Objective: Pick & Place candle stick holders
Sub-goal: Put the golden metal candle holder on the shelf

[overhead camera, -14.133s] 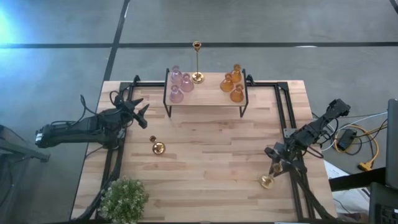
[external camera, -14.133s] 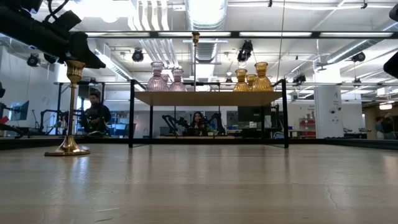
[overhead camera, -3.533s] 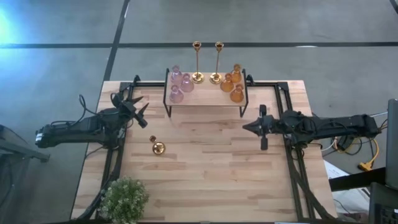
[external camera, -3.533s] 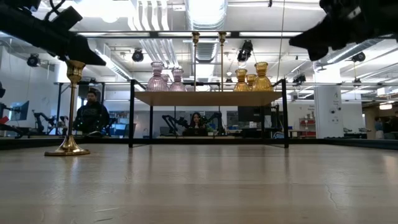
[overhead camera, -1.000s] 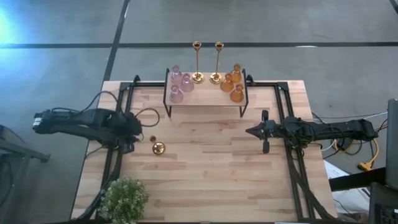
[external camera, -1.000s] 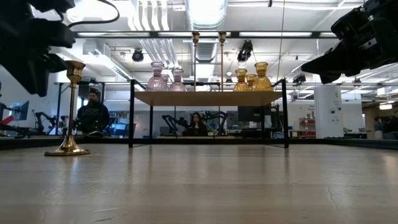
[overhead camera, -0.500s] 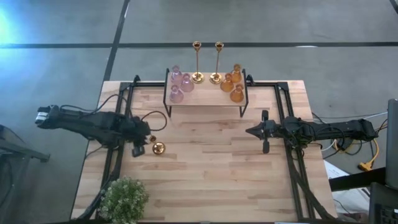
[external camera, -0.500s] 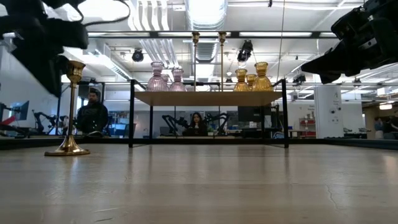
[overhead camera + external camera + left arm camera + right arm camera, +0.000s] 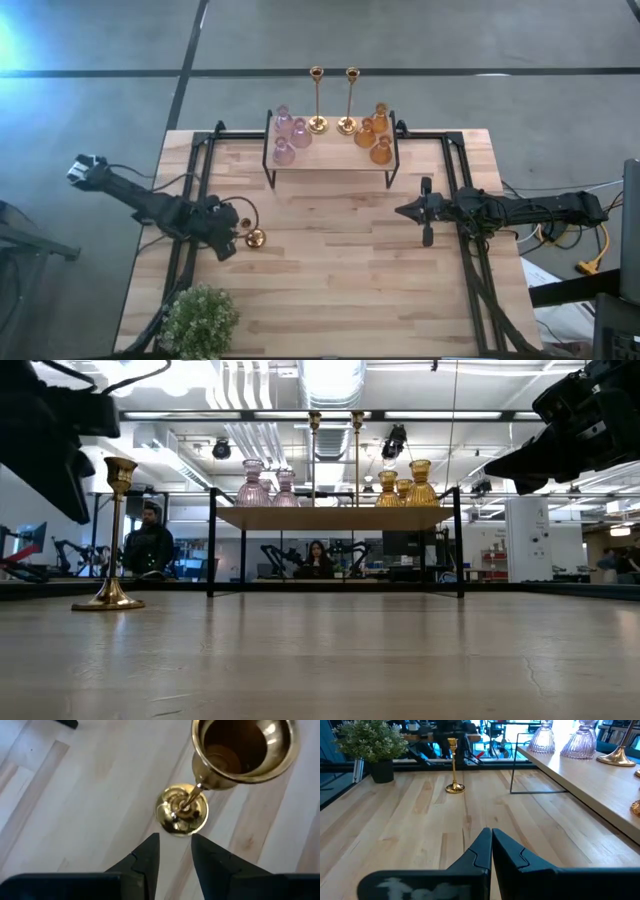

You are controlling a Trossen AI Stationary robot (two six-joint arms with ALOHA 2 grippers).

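Note:
One gold candle stick holder (image 9: 252,237) stands upright on its round base on the table's left part; it also shows in the low view (image 9: 114,540) and in the left wrist view (image 9: 186,812). My left gripper (image 9: 231,238) points down just left of it, open by a narrow gap (image 9: 172,840), touching nothing. Two gold holders (image 9: 333,100), three pink glass ones (image 9: 289,135) and three amber ones (image 9: 375,135) stand on a small wooden shelf (image 9: 330,155) at the far middle. My right gripper (image 9: 400,211) is shut and empty (image 9: 491,837), above the table's right part.
A green leafy plant (image 9: 200,318) in a pot stands at the near left corner. Black frame rails (image 9: 455,180) run along the table's left, right and far sides. Bare wood lies between the shelf and the near edge. A person (image 9: 148,545) sits in the room beyond.
My left gripper has gone toward the table's near edge, up to the lone gold holder, and has tipped to point down beside it. The holder has stayed in place.

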